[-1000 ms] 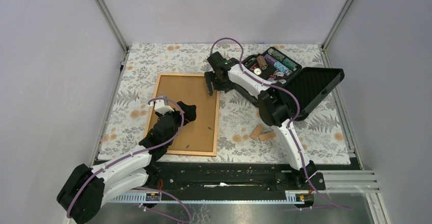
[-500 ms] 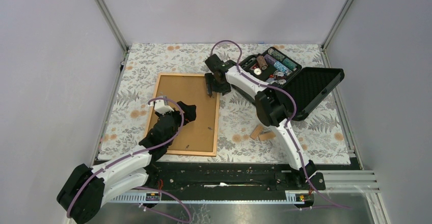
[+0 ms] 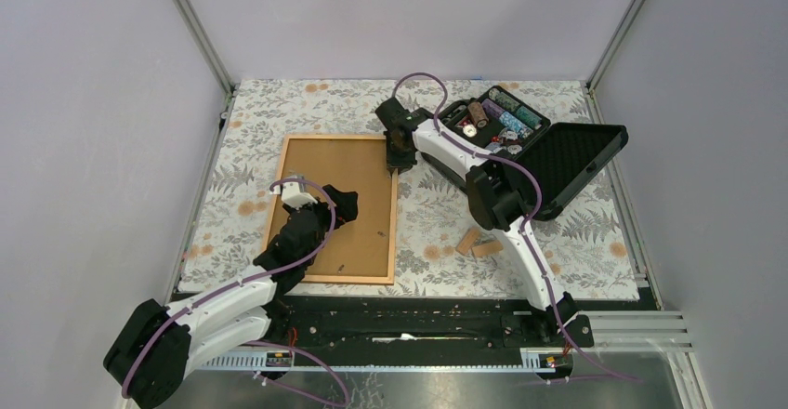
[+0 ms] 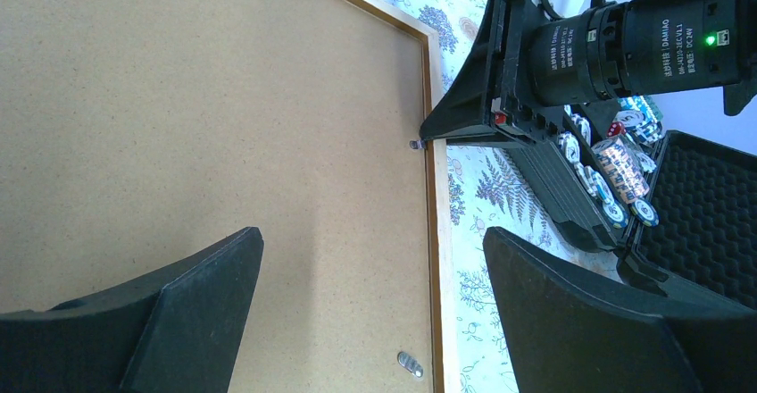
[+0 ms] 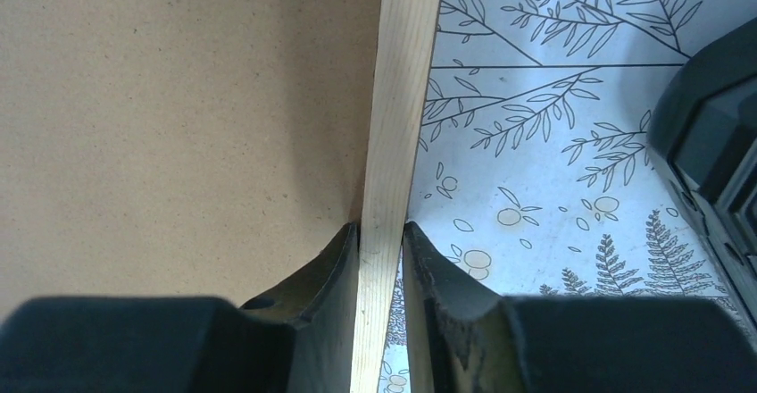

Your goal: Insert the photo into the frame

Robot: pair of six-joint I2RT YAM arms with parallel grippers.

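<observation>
Since the earlier frame, the right tool (image 3: pixel 398 160) has been closed on the right-hand border of the frame (image 3: pixel 397 228), close to its far corner. The left tool (image 3: pixel 346 206) has been left where it was.

In the top view, the frame is seen lying flat on the desk (image 3: pixel 427 218), left of centre, with the brown board filling its opening. An open black case (image 3: pixel 576 163) stands to the right. The photo is not to be seen anywhere, so it cannot be told whether it is already under the board. If it is, the task is judged nearly done, with only securing left.

From the left wrist, the left tool is shown spread wide and empty above the board. A small metal clip (image 4: pixel 411 363) is seen near the thin orange-tan border.

From the right wrist, the right tool is shown closed on the pale wooden border, one finger on the board side and the other on the desk side. The border looks narrow and straight.
</observation>
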